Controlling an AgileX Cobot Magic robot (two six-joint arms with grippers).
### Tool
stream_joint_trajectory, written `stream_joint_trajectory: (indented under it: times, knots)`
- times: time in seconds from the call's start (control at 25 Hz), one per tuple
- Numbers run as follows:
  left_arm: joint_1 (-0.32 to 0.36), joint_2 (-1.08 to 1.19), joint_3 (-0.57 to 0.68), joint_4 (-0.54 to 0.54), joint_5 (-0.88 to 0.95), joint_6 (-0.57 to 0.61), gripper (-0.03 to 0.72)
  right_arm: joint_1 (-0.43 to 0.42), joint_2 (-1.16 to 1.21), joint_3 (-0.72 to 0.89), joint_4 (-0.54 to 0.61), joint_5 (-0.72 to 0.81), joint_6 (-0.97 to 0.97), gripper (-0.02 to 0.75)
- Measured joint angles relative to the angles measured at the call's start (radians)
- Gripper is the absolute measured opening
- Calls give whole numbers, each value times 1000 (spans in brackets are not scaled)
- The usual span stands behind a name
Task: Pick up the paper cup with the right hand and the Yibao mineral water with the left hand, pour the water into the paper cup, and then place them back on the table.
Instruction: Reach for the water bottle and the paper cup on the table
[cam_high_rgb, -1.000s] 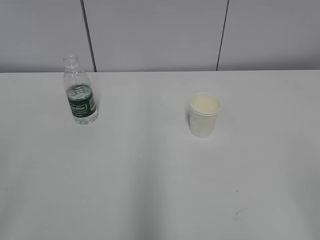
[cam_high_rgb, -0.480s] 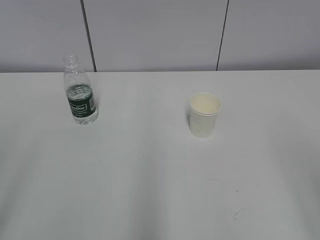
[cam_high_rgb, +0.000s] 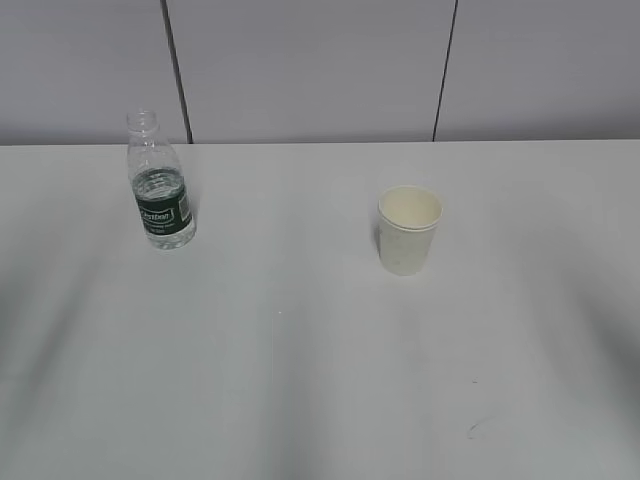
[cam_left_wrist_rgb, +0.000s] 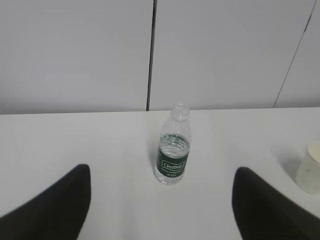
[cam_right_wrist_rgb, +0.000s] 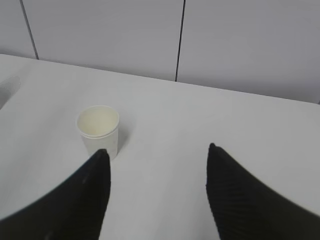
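Both grippers are standing wide and empty. The Yibao mineral water (cam_left_wrist_rgb: 173, 150) is sitting at twelve o'clock of the left hand (cam_left_wrist_rgb: 160, 200). The paper cup (cam_right_wrist_rgb: 98, 130) is lying at ten o'clock of the right hand (cam_right_wrist_rgb: 155, 192), which should swing left before closing.

Black tapered fingers (cam_right_wrist_rgb: 235, 200), finely ribbed

Yibao mineral water (cam_left_wrist_rgb: 173, 146) upright on table (cam_left_wrist_rgb: 100, 140), centred between spread left hand (cam_left_wrist_rgb: 162, 200) fingers (cam_left_wrist_rgb: 55, 207); paper cup (cam_left_wrist_rgb: 311, 167) at right edge.
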Motion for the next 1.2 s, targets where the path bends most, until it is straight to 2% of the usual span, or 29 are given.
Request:
stream_joint_trajectory:
  times: [0.28, 0.32, 0.56, 0.84, 1.04, 1.2]
  knots:
    - [-5, 233, 124, 1, -430, 1, 531, 0, 176, 5, 0, -199, 0, 480]
    - [-9, 262, 155, 1, -490, 1, 531, 0, 225, 34, 0, -294, 0, 480]
    - [-26, 438, 282, 15, -840, -6, 531, 0, 364, 152, 0, -579, 8, 480]
    - [-27, 713, 294, 106, -1171, -36, 531, 0, 535, 239, -7, -836, 60, 480]
    - [-27, 916, 293, 111, -1341, -39, 531, 0, 681, 239, -192, -1029, 158, 480]
    - [-27, 1054, 289, 118, -1451, -39, 531, 0, 836, 239, -259, -1158, 174, 480]
